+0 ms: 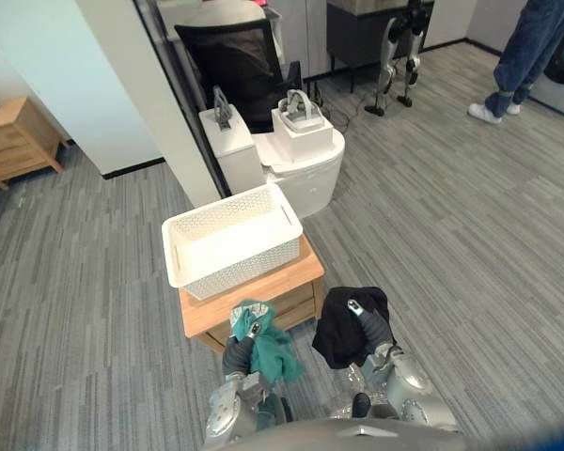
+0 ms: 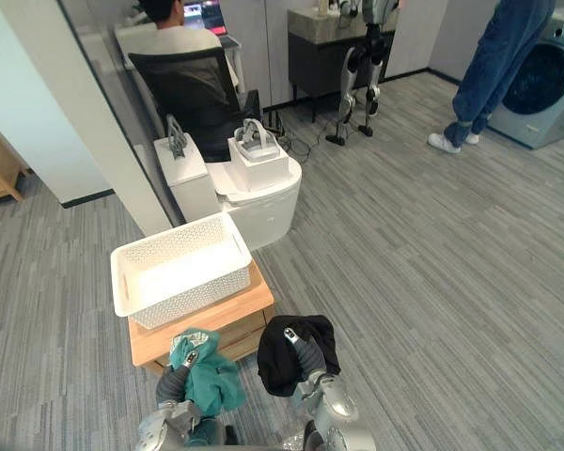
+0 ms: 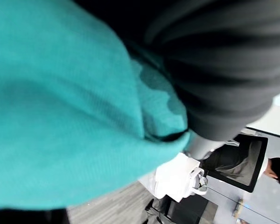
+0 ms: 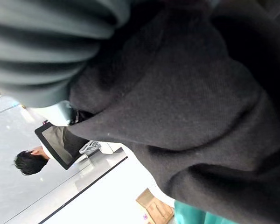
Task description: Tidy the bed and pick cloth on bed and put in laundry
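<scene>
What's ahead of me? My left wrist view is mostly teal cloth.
Observer: A white basket sits on a wooden table directly ahead of the robot. It looks empty.
Operator: And the right robot hand?
Observer: It is curled around a black cloth, beside the left robot hand, which is gripping the teal cloth.
Operator: Anyone standing nearby?
Observer: A person in jeans stands far off to the right.

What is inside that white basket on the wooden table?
In the white basket only its bare bottom shows; the near wall hides a strip. The teal cloth and black cloth are outside it.
</scene>
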### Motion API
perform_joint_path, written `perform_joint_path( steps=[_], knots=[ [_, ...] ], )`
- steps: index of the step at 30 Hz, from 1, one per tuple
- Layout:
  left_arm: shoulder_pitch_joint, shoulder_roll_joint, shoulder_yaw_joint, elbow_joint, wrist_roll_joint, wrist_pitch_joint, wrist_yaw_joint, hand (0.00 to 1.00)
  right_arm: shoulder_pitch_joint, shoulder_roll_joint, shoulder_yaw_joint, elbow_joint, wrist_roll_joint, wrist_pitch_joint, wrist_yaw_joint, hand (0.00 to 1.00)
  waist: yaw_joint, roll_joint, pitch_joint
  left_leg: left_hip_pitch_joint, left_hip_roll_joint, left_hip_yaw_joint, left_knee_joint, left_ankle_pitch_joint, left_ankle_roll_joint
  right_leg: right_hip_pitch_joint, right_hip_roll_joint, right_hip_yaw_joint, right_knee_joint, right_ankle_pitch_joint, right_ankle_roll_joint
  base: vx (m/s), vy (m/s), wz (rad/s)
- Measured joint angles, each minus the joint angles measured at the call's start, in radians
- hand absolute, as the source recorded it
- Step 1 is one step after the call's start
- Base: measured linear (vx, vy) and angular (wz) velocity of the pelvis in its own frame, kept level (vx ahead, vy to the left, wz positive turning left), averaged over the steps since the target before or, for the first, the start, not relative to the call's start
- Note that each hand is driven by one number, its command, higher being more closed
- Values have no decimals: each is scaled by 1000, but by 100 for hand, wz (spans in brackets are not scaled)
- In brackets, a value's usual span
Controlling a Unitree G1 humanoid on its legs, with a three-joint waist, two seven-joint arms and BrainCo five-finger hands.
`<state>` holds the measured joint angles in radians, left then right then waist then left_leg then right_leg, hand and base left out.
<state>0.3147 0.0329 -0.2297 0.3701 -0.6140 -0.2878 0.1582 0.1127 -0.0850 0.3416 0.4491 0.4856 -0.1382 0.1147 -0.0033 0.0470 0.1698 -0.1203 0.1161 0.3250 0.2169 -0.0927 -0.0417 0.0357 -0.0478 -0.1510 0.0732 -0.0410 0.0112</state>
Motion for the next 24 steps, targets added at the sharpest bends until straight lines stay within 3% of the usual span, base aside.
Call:
perform_joint_path(
  steps=[2, 6, 8, 11, 12, 13, 14, 15, 17, 18, 20, 21, 24],
  knots=[
    [-3, -4, 1, 13, 0, 0, 2, 100, 6, -5, 9, 31, -1, 7, 0, 100, 9, 3, -2, 22, -4, -1, -93, 132, 28, 22, 4, 11, 8, -22, 10, 248, 128, -8],
    [-34, 19, 2, 40, 20, -2, 2, 100, -6, 4, 45, 42, 0, 12, 2, 100, 21, -59, -15, 51, -55, 9, -120, 108, 53, 51, -35, 12, -22, -31, 32, 267, 125, 9],
    [-47, 22, 2, 40, 25, -5, 0, 100, -27, 6, 51, 49, 0, 12, 11, 100, 18, -56, -14, 65, -71, 15, -103, 77, 64, 66, -56, 12, -10, -48, 49, 204, 95, 2],
    [-61, 32, -9, 39, 46, 11, -2, 100, -30, 2, 45, 54, 1, 10, 13, 100, 13, -68, -13, 126, -136, 16, -124, 14, 74, 56, -138, -14, 166, -174, 75, 128, 85, 23],
    [-72, 31, -24, 46, 46, 20, -4, 100, -32, -1, 33, 56, 1, 1, 9, 100, -7, -79, -12, 151, -167, -9, -136, 2, 89, -4, -174, -7, 358, -206, 77, 168, 81, 70],
    [-82, 37, -44, 44, 48, 27, -5, 100, -26, -5, 22, 56, 1, -14, 6, 100, -23, -70, -12, 172, -170, -44, -131, -5, 106, -101, -187, 14, 583, -160, 63, 233, 96, 78],
    [-85, 43, -48, 44, 50, 34, -6, 100, -25, -4, 16, 57, 1, -20, 0, 100, -34, -58, -8, 181, -168, -70, -123, -11, 116, -134, -180, 29, 653, -161, 57, 253, 88, 92],
    [-88, 53, -54, 44, 49, 46, -5, 100, -15, -1, 18, 47, 0, -24, -3, 100, -54, -66, -9, 194, -159, -110, -112, -28, 121, -155, -140, 63, 641, -202, 60, 284, 39, 91],
    [-97, 86, -58, 44, 46, 54, -4, 100, 6, 18, 19, 5, -6, -36, -16, 100, -63, -74, -8, 203, -145, -162, -109, -39, 122, -189, -79, 101, 529, -218, 55, 244, -31, 88],
    [-105, 98, -60, 44, 46, 61, -4, 100, 6, 28, 15, -8, -21, -47, -25, 100, -74, -82, -9, 208, -133, -193, -109, -44, 116, -203, -39, 117, 425, -206, 53, 248, -75, 85],
    [-108, 100, -73, 44, 46, 63, -6, 100, 6, 31, 4, -43, -33, -53, -42, 100, -75, -95, -17, 208, -141, -224, -101, -51, 86, -201, -9, 168, 243, -113, 54, 262, -85, 75],
    [-101, 105, -83, 44, 47, 63, -6, 100, 6, 36, -4, -63, -38, -63, -48, 100, -73, -119, -30, 209, -171, -238, -91, -64, 73, -199, -21, 202, 167, 8, 51, 340, -123, 58],
    [-97, 73, -89, 45, 46, 65, -6, 100, -21, 24, -31, -117, -39, -78, -63, 100, -69, -54, -16, 225, -133, -248, -98, -78, 43, -160, 3, 186, 108, 36, 25, 317, -70, 24]
  ],
)
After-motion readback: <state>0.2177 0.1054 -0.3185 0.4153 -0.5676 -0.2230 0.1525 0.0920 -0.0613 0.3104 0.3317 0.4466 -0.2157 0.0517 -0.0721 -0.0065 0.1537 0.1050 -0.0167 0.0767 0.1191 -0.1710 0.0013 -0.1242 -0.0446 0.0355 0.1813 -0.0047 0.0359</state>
